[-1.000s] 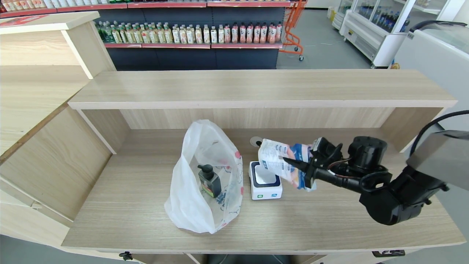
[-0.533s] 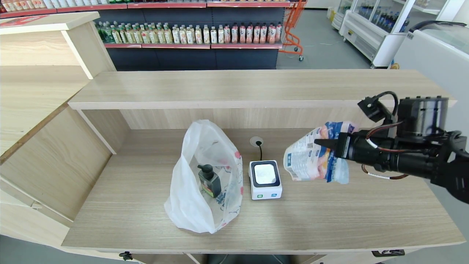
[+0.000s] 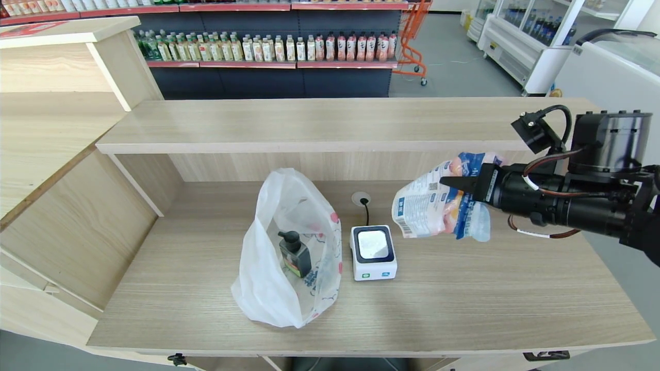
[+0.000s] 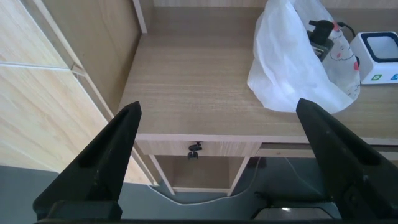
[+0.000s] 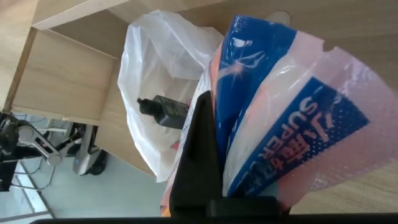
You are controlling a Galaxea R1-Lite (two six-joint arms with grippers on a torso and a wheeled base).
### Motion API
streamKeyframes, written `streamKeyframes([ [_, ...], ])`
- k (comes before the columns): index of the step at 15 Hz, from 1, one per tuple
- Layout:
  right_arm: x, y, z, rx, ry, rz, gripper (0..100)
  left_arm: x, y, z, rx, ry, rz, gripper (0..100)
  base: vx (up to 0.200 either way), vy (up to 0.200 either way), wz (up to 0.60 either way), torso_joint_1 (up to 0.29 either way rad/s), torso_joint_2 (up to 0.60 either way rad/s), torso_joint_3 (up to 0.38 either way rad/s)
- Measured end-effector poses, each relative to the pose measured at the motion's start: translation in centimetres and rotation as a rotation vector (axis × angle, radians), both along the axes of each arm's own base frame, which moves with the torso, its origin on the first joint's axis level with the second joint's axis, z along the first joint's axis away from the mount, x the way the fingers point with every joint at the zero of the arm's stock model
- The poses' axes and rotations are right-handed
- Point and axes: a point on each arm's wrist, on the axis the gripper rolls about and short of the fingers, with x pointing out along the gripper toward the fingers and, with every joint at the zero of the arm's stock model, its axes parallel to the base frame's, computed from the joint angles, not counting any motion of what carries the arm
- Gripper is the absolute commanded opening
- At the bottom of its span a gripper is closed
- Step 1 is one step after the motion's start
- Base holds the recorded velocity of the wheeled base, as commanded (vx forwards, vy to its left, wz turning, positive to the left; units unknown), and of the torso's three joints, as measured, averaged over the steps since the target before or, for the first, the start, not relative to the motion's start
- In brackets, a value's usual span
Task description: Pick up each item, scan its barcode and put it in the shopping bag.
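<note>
My right gripper (image 3: 456,191) is shut on a blue, pink and white snack pouch (image 3: 430,208), held in the air to the right of and above the white barcode scanner (image 3: 373,252). In the right wrist view the pouch (image 5: 292,112) lies against one dark finger (image 5: 202,149). A white plastic shopping bag (image 3: 289,252) stands left of the scanner with a dark pump bottle (image 3: 295,255) inside. The left gripper (image 4: 217,162) hangs open off the counter's front left corner, with the bag (image 4: 292,68) and the scanner (image 4: 380,56) farther off.
A raised wooden ledge (image 3: 361,123) runs along the counter's back, and a side wall (image 3: 77,226) closes its left end. The scanner's cable goes into a grommet (image 3: 360,198). Bare counter surface (image 3: 490,299) lies at the front right.
My right gripper carried the pouch from just over the scanner up and to the right, then a little higher and back leftward. Bag, bottle and scanner stayed put.
</note>
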Motion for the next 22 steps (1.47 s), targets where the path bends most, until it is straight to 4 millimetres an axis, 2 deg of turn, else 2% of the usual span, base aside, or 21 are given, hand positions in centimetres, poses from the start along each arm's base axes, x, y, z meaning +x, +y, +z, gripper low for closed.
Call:
streamKeyframes([
  [3, 0.2, 0.1, -0.2, 0.009, 0.014, -0.002, 0, 0.0, 0.0, 0.0, 0.001, 0.0, 0.0, 100, 0.0, 0.0, 0.0, 0.0, 0.0, 0.0],
  [7, 1.0, 0.3, -0.3, 0.022, 0.026, -0.005, 0, 0.0, 0.0, 0.0, 0.003, 0.0, -0.001, 100, 0.0, 0.2, 0.0, 0.0, 0.0, 0.004],
  [13, 3.5, 2.8, -0.1, 0.056, 0.026, 0.033, 0, 0.0, 0.0, 0.0, 0.0, 0.0, -0.001, 100, 0.0, 0.033, 0.0, 0.004, 0.0, 0.0],
  [19, 6.3, 5.6, -4.5, -0.075, 0.058, 0.1, 0, 0.0, 0.0, 0.0, 0.0, 0.0, -0.001, 100, 0.0, 0.0, 0.0, 0.0, 0.0, 0.0],
  [22, 7.7, 6.9, -5.9, -0.115, 0.049, 0.135, 0, 0.0, 0.0, 0.0, 0.0, 0.0, -0.003, 100, 0.0, 0.0, 0.0, 0.0, 0.0, 0.0],
])
